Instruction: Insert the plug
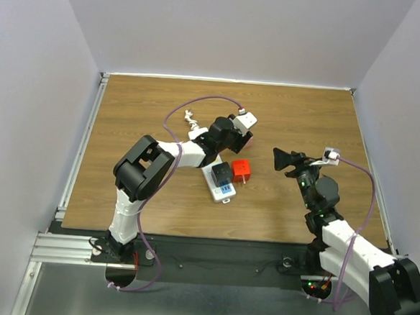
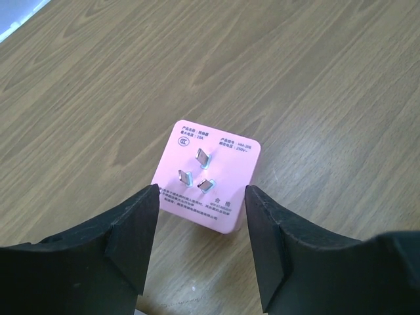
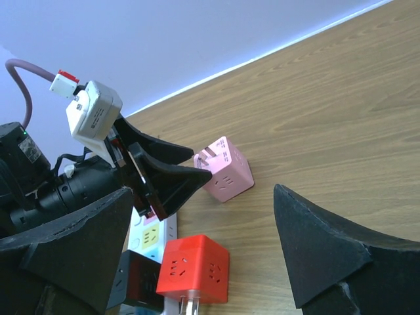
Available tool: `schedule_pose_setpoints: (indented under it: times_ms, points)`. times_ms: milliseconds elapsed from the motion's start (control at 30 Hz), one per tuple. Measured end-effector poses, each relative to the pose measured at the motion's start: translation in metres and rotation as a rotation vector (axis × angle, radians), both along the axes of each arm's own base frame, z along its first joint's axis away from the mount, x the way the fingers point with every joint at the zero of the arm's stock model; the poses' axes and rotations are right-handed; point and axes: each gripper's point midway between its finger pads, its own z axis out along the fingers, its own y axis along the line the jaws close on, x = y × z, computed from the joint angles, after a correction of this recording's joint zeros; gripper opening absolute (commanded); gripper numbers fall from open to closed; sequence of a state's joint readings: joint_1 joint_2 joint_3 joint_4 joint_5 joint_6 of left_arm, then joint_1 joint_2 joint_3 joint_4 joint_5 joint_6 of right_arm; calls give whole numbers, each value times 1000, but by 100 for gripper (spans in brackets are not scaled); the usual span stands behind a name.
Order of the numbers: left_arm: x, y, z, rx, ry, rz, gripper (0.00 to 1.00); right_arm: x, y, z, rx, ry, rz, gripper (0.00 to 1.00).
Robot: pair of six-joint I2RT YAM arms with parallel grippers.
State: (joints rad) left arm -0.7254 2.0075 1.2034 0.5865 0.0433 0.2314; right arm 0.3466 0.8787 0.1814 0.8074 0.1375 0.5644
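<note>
Plug: the pink cube (image 2: pixel 207 176) sits flat on the table (image 1: pixel 307 114), beyond the strip (image 3: pixel 154 235) and apart from it.
Facing: its prongs (image 2: pixel 203 157) point up, away from the wood, and the printed face is toward the left wrist camera.
Long axis: none to speak of, since the body is near cubic. The only axis that counts is the prong line, which is upright now.
Left gripper (image 2: pixel 201 197): jaws apart, one finger (image 2: pixel 131 230) at each near corner of the plug. I see no contact.
Right gripper (image 1: pixel 282 162): jaws spread wide and holding nothing, off to the right and well apart from the plug.
Strip: a black cube (image 1: pixel 221 174) is already seated on it. A red cube (image 1: pixel 241 171) is just beside that, and a free socket shows next to them.
Risk, skew: the plug's sides are slightly askew to the fingers, so closing would likely twist it or pinch its corners.
Risk, slip: the sides are smooth, so a shallow grip may let it slide out when lifted.
Risk, facing: prongs up is the wrong way for the strip, and turning it over is where a drop seems likeliest.
Risk, crowding: the black and red cubes leave little room, so a tilted approach could knock them or jam the prongs.
</note>
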Motion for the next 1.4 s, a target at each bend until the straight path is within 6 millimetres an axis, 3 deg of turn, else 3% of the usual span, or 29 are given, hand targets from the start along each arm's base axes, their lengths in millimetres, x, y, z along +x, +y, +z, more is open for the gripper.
schedule_pose_setpoints:
  times_ms: [133, 200, 233, 300, 333, 367, 900, 1067, 1200, 1400]
  points:
    - [3, -2, 1, -3, -3, 3, 50, -2, 0, 0, -9, -1, 5, 92]
    - [5, -3, 1, -4, -6, 5, 35, -2, 0, 1, -11, -5, 6, 92]
    - [6, -4, 1, -7, -4, 8, 35, -2, 0, 2, -11, -7, 6, 92]
    - [6, -3, 1, -3, -6, 10, 22, -3, 0, 3, -14, -10, 5, 92]
    - [6, -4, 1, -3, -4, 10, 7, -3, 0, 4, -15, -13, 5, 92]
    - [8, -4, 2, -3, -6, 11, 5, -3, 0, 4, -16, -15, 6, 92]
    - [6, -7, 2, -43, 20, 13, 0, -4, 0, -6, -52, 15, 11, 92]
    - [-5, 6, 1, -105, 49, 44, 0, -2, 1, -15, -79, 40, 15, 92]
    - [-21, 20, 15, -169, 61, 55, 0, -1, 5, -28, -106, 76, 36, 94]
    - [-32, 21, 70, -296, -4, 23, 0, -6, 19, -26, -153, 42, 129, 97]
